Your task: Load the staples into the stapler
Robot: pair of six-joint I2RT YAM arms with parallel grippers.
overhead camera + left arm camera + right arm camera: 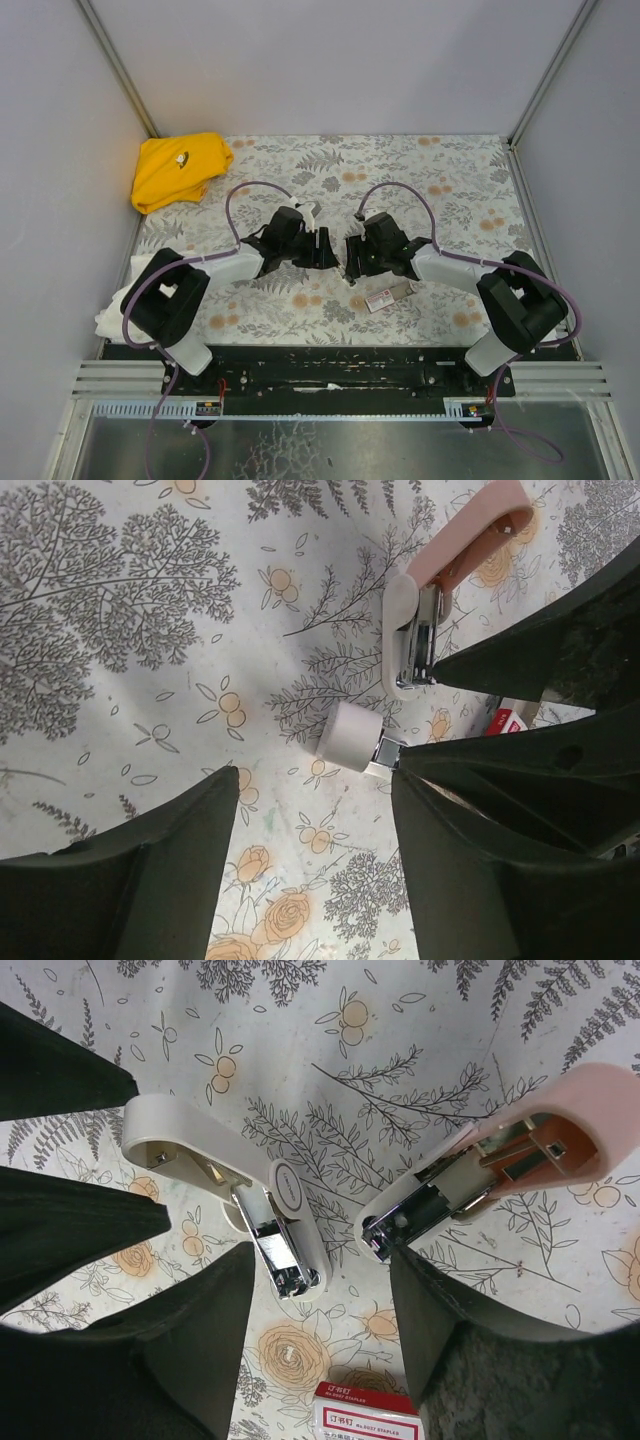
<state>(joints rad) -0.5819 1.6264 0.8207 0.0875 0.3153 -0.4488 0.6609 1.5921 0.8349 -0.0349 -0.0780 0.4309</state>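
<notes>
Tiny pink-and-white stapler (470, 1175), spread open, midway between side edges of floral worktop (450, 170), flanked by half-open left jaws, ungripped, right jaws half open, grip indiscernible

Robotics lab test cell: plain pale-grey panel walls (330, 60) in aluminium corner posts (118, 65) enclose a floral-patterned worktop (450, 170); a black metal mounting rail (330, 365) spans its near edge.
</notes>
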